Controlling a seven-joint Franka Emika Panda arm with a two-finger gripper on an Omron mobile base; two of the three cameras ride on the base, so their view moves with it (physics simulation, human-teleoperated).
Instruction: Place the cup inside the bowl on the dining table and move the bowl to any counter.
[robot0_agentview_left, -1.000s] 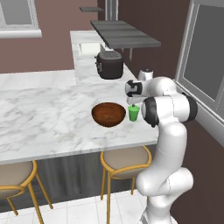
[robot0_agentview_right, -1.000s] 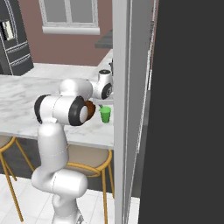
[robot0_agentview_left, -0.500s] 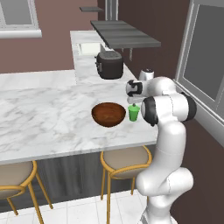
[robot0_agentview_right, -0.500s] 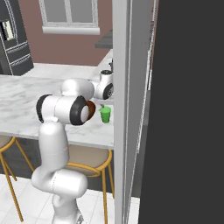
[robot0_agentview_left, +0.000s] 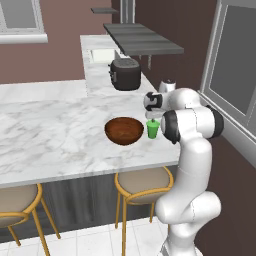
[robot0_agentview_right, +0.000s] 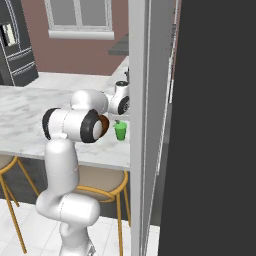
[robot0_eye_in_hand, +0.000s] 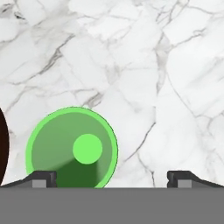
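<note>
The green cup (robot0_agentview_left: 152, 129) stands upright on the white marble dining table (robot0_agentview_left: 50, 135), just right of the dark wooden bowl (robot0_agentview_left: 124, 131) and apart from it. My gripper (robot0_agentview_left: 150, 115) hangs roughly over the cup, pointing down, open and empty. In the hand view the cup (robot0_eye_in_hand: 72, 148) lies by the left fingertip (robot0_eye_in_hand: 41, 178), off to one side of the gripper (robot0_eye_in_hand: 112, 179) middle; the bowl's rim (robot0_eye_in_hand: 2, 148) shows at the left edge. From the right base view the cup (robot0_agentview_right: 120, 131) is clear and my arm covers most of the bowl (robot0_agentview_right: 104, 125).
A dark toaster-like appliance (robot0_agentview_left: 125, 74) stands behind the cup. A white counter (robot0_agentview_left: 97, 57) runs back from there under a grey shelf (robot0_agentview_left: 142, 40). Stools (robot0_agentview_left: 142, 185) sit under the table's front edge. A window frame (robot0_agentview_right: 142, 115) stands close on the right.
</note>
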